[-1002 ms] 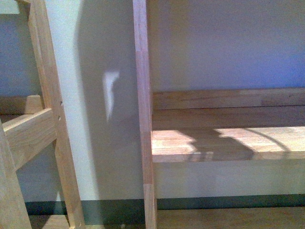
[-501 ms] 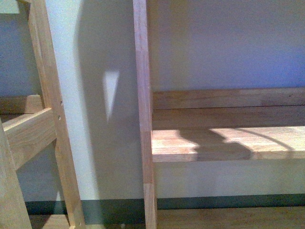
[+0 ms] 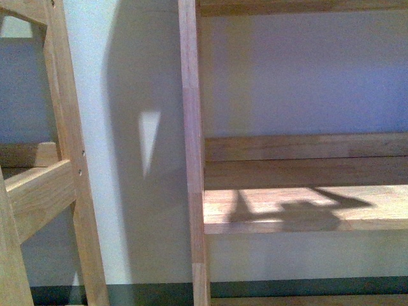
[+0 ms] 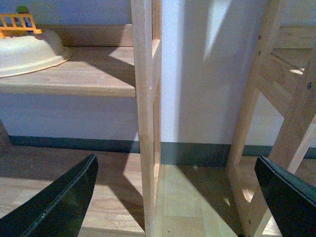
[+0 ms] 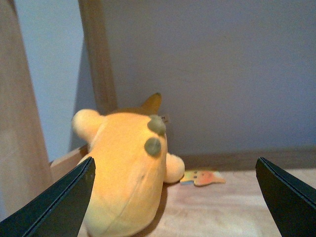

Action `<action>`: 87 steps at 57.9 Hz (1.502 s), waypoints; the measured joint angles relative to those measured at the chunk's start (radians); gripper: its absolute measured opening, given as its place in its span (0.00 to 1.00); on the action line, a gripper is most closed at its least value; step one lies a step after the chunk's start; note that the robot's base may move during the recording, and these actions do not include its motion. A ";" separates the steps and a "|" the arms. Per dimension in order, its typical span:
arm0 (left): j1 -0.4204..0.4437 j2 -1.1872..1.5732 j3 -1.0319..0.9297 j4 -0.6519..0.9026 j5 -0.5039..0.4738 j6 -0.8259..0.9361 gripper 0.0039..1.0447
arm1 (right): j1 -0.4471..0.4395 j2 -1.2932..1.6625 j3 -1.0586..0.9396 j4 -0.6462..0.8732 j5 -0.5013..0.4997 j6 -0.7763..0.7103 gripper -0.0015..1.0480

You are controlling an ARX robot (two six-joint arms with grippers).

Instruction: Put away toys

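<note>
1. Toy: the soft yellow-orange plush animal lies on the pale wooden shelf board, beside the shelf's upright wooden post.
2. The right gripper is spread wide, empty; the left gripper likewise.
3. Risk, as I judge it: a finger catching the plush drags it off.

Wooden shelf against a pale wall, carrying the yellow-orange plush animal beside an upright post, with a small flat orange piece just beside it. Another shelf board carries a cream bowl.
</note>
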 joint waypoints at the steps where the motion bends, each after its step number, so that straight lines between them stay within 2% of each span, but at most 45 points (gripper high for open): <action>1: 0.000 0.000 0.000 0.000 0.000 0.000 0.94 | 0.000 -0.016 -0.021 0.005 0.000 0.001 0.94; 13: 0.000 0.000 0.000 0.000 0.000 0.000 0.94 | -0.005 -0.352 -0.444 0.057 -0.013 0.066 0.94; 19: 0.000 0.000 0.000 0.000 0.000 0.000 0.94 | 0.026 -0.494 -0.600 0.056 0.015 0.057 0.94; 29: 0.000 0.000 0.000 0.000 0.000 0.000 0.94 | 0.106 -0.733 -0.830 0.009 0.140 -0.030 0.93; 32: 0.000 0.000 0.000 0.000 0.001 0.000 0.94 | 0.123 -0.767 -0.805 -0.162 0.206 -0.066 0.85; 38: 0.000 0.000 0.000 0.000 0.000 0.000 0.94 | 0.087 -0.821 -0.833 -0.389 0.190 -0.107 0.69; 49: 0.000 0.000 0.000 0.000 0.000 0.000 0.94 | 0.006 -0.901 -0.977 -0.369 0.114 -0.126 0.40; 54: 0.000 0.000 0.000 0.000 0.000 0.000 0.94 | -0.099 -0.939 -1.030 -0.352 -0.020 -0.132 0.25; 58: 0.000 0.000 0.000 0.000 0.000 0.000 0.94 | -0.146 -0.959 -1.062 -0.340 -0.035 -0.132 0.15; 62: 0.000 0.000 0.000 0.000 0.000 0.000 0.94 | -0.157 -0.975 -1.093 -0.330 -0.043 -0.132 0.05; 64: 0.000 0.000 0.000 0.000 0.000 0.000 0.94 | -0.158 -0.983 -1.107 -0.325 -0.047 -0.136 0.03; 87: 0.000 0.000 0.000 0.000 0.000 0.000 0.94 | -0.161 -1.058 -1.217 -0.286 -0.047 -0.135 0.03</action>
